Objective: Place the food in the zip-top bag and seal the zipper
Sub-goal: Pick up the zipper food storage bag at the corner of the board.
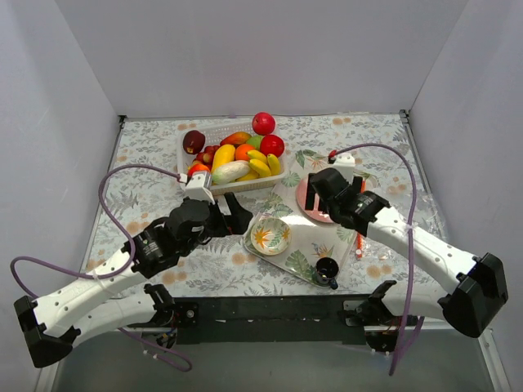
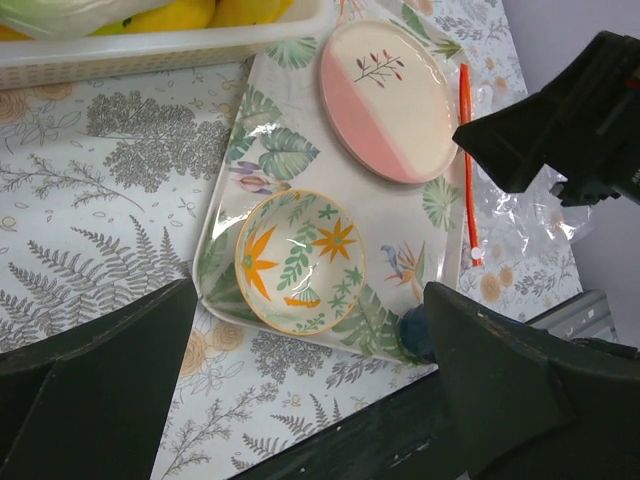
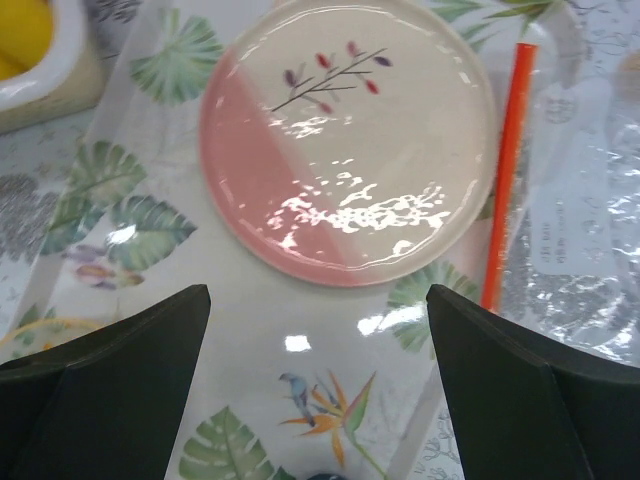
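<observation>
Left hand fingers apart, empty, floral bowl ahead of and below them, right hand spread too, pink plate just ahead, zipper near one fingertip

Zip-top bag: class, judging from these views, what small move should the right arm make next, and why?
Probably shift the right end effector sideways off the pink plate towards the zip-top bag and lower it beside the zipper. It hovers open and empty over the plate, the bag lies flat, and the food sits in the white basket.
</observation>
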`<state>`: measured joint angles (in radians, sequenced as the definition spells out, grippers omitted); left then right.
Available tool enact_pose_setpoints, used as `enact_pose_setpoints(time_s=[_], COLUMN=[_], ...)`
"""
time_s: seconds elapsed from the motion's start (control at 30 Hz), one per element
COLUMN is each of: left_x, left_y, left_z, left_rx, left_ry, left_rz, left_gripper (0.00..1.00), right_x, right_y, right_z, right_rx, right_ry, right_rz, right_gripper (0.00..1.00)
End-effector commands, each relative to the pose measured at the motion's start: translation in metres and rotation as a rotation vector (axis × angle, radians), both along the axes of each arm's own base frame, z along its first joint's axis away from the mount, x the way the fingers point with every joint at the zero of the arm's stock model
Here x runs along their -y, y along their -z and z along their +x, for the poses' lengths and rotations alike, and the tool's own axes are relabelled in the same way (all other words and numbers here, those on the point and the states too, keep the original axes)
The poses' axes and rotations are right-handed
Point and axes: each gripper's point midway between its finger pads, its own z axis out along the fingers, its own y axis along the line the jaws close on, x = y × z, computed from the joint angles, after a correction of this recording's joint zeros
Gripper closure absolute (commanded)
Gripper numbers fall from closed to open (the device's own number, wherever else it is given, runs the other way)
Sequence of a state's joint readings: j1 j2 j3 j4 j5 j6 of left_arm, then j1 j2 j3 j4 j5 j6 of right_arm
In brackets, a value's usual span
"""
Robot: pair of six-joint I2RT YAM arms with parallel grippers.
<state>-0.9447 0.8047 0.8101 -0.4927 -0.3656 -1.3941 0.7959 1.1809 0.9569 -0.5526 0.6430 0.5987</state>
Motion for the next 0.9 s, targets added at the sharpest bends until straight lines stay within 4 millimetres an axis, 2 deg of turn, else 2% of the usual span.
enact_pose_setpoints(time_s=[0.0, 0.03, 0.13, 0.23, 0.3, 0.4, 0.63, 0.7, 0.77, 0.8, 0.87], left_x=[0.002, 0.005, 0.013, 0.019, 0.02, 0.022, 0.015, 0.014, 0.014, 0.015, 0.015], left_y=[-0.023, -0.019, -0.014, -0.008, -0.006, -0.007, -0.002, -0.002, -0.002, -0.003, -0.001], left_z=[0.01, 0.012, 0.013, 0.013, 0.013, 0.012, 0.009, 0.009, 0.008, 0.008, 0.007], left_rx=[0.039, 0.026, 0.002, -0.011, -0.013, -0.013, -0.02, -0.02, -0.023, -0.024, -0.03], left_ry=[-0.025, -0.027, -0.016, -0.002, -0.001, 0.008, -0.003, -0.007, -0.006, -0.006, -0.004], left_rz=[0.0, 0.011, 0.004, -0.009, -0.012, -0.017, -0.006, -0.009, -0.012, -0.014, -0.014], left_gripper=[0.02, 0.02, 0.02, 0.02, 0.02, 0.02, 0.02, 0.02, 0.02, 0.02, 0.02], right_x=[0.051, 0.069, 0.101, 0.115, 0.118, 0.123, 0.133, 0.134, 0.135, 0.137, 0.137], right_y=[0.001, 0.005, 0.022, 0.048, 0.064, 0.077, 0.09, 0.093, 0.095, 0.096, 0.099], right_z=[0.014, 0.02, 0.017, 0.012, 0.009, 0.011, 0.01, 0.01, 0.012, 0.012, 0.014], right_rx=[-0.068, -0.087, -0.146, -0.194, -0.208, -0.189, -0.176, -0.176, -0.175, -0.178, -0.179], right_ry=[0.145, 0.203, 0.284, 0.338, 0.37, 0.391, 0.433, 0.433, 0.436, 0.44, 0.431], right_rz=[-0.08, -0.088, -0.115, -0.078, -0.043, 0.008, 0.036, 0.045, 0.055, 0.055, 0.057], right_gripper=[0.02, 0.02, 0.04, 0.08, 0.15, 0.22, 0.29, 0.37, 0.37, 0.42, 0.45])
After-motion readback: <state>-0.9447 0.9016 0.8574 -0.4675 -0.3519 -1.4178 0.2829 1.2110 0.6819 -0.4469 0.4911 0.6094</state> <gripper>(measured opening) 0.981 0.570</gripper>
